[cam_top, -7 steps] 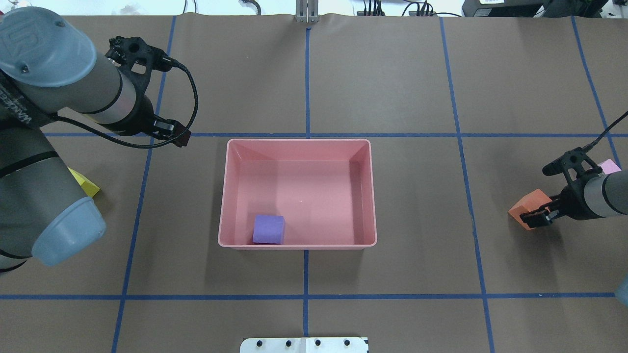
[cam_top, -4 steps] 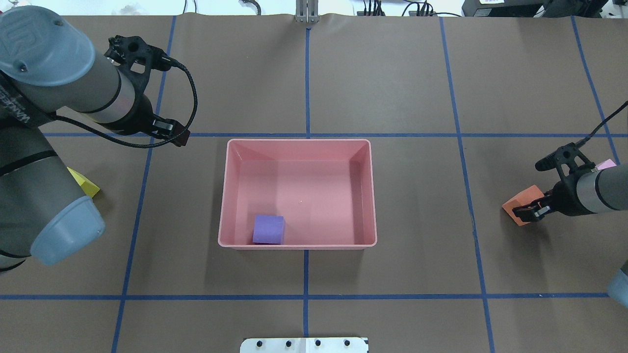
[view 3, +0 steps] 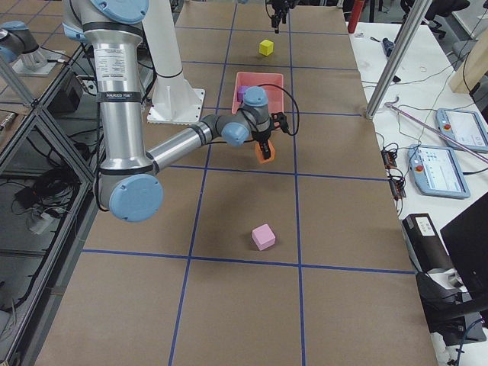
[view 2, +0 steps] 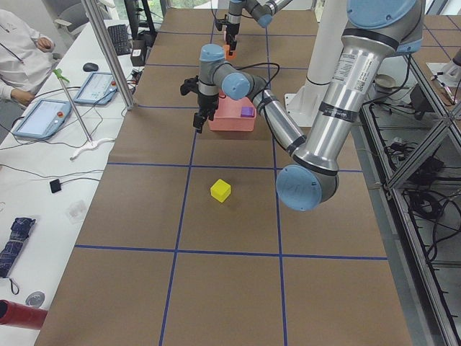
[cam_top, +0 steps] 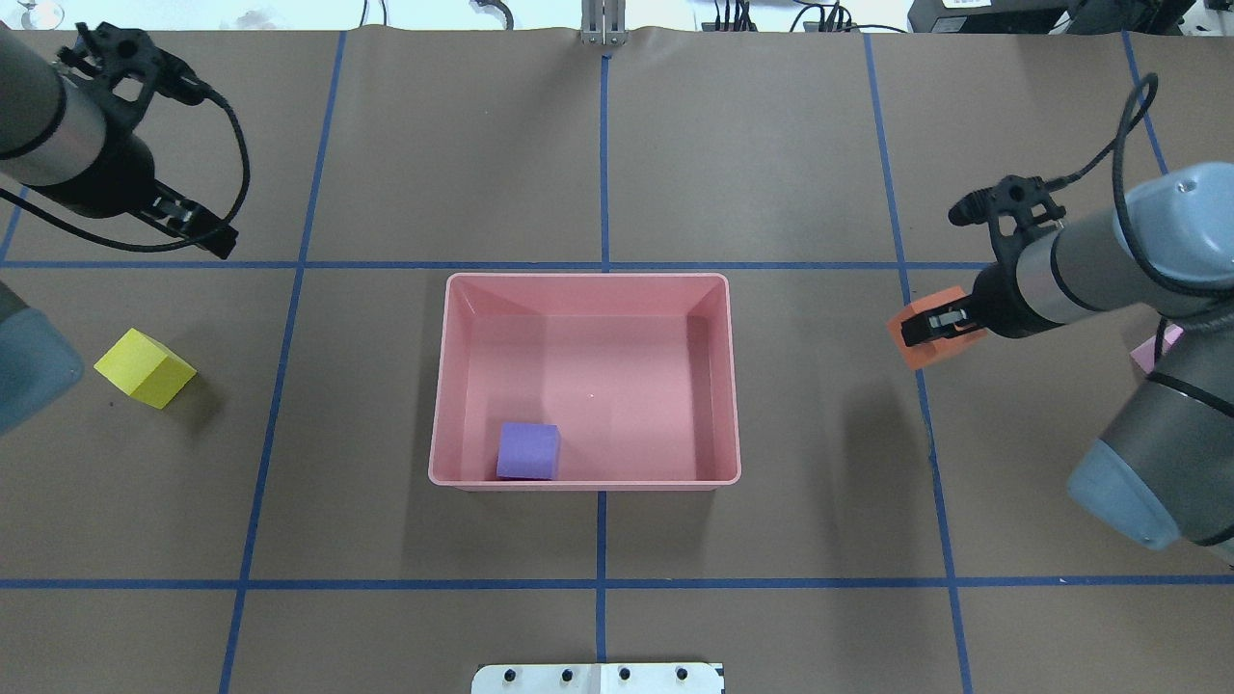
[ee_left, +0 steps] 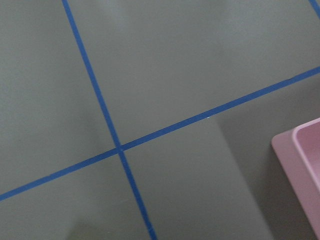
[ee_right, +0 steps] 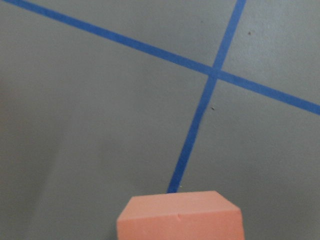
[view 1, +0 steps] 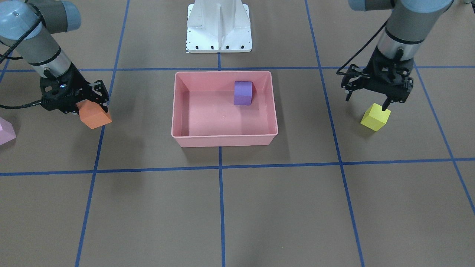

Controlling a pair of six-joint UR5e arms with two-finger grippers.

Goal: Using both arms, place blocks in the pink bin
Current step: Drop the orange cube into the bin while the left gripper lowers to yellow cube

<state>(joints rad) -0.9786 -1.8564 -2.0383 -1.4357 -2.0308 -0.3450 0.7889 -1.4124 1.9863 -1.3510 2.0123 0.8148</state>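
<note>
Right gripper point(cam_top: 927, 328) jaws clamped on orange block point(cam_top: 912, 353), above table. Left gripper point(cam_top: 208, 233) jaw gap: wide open. Purple block point(cam_top: 527, 451) in pink bin point(cam_top: 586, 280).

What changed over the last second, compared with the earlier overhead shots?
The right gripper, shut on the orange block, carried it toward the pink bin. The left gripper swung away from the bin, uncovering the yellow block. The purple block, bin and yellow block stayed put.
</note>
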